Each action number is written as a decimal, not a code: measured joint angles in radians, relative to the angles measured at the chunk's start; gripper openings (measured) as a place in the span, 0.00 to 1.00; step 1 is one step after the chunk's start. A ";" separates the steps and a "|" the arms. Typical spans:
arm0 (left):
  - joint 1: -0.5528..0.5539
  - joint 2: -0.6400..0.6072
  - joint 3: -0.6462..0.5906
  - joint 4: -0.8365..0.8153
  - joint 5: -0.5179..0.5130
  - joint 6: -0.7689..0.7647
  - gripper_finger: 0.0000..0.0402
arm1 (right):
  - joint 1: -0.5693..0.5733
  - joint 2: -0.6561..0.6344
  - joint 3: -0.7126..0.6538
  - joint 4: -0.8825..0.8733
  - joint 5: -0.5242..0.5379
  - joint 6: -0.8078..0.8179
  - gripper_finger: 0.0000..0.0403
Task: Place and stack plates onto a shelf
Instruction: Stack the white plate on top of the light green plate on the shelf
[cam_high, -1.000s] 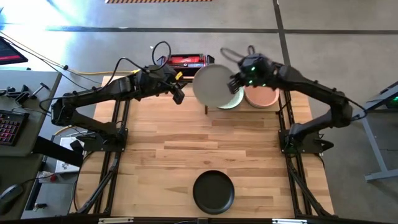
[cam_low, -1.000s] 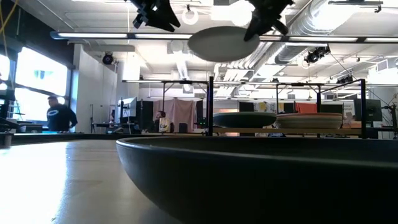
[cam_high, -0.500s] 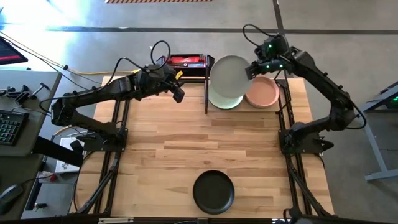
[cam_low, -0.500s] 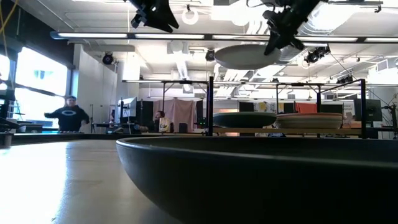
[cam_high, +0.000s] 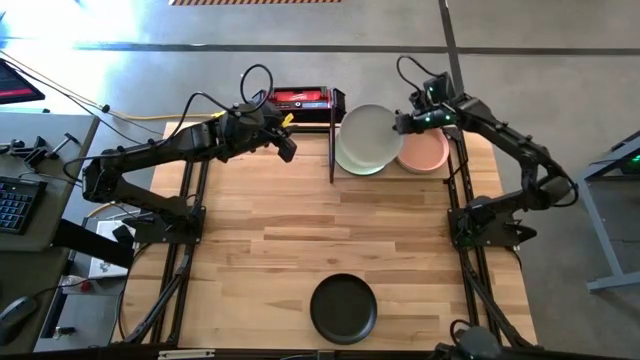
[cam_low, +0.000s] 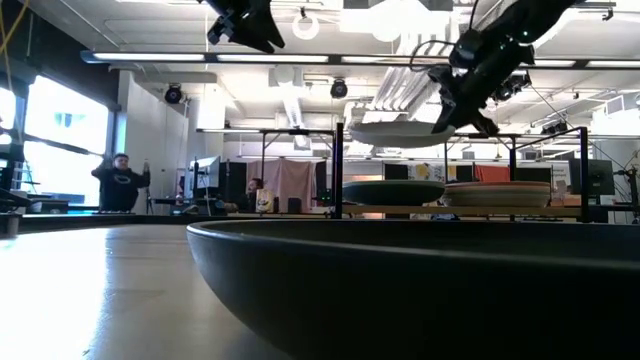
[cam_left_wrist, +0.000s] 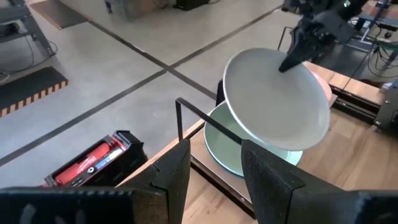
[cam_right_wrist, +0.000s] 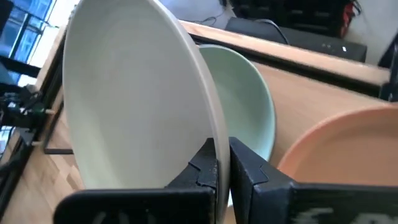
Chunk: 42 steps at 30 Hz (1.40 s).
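My right gripper (cam_high: 402, 125) is shut on a pale beige plate (cam_high: 368, 133) and holds it in the air over a sage green plate (cam_high: 356, 162) on the shelf (cam_high: 331, 150). A peach-pink plate (cam_high: 427, 153) rests flat on the shelf beside the green one. One black plate (cam_high: 343, 308) lies flat near the table's near edge and fills the low view's foreground (cam_low: 400, 290). My left gripper (cam_high: 285, 150) hovers open, high above the table left of the shelf's upright bar. No other plates show. My right gripper pinches the beige plate's rim (cam_right_wrist: 210, 134) on its right side between the two fingers, one on the upper face and one beneath. The fingers come from the table's right, slanting down. The plate (cam_low: 405, 132) is lifted clear and slightly tilted, just above the green plate (cam_low: 393, 190).
A red and black box (cam_high: 298, 98) sits behind the table's far edge, left of the shelf. Wide bare butcher-block lies between the shelf and the black plate. Black frame rails run along both table sides. A person stands far off in the room (cam_low: 120, 185).
My right gripper has carried the beige plate toward the table's right, from beside the upright bar to over the green plate, and then lowered it toward the shelf. It has stayed shut on the rim.
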 joint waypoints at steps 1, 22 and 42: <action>0.000 0.000 0.000 0.000 -0.006 0.000 0.33 | -0.004 0.000 -0.013 0.007 0.000 0.010 0.00; 0.000 0.000 -0.001 0.000 -0.017 -0.025 0.33 | 0.115 -0.001 -0.114 0.073 0.199 0.226 0.00; 0.000 0.000 -0.001 -0.013 -0.017 0.124 0.33 | 0.210 -0.001 -0.114 0.126 0.330 0.366 0.12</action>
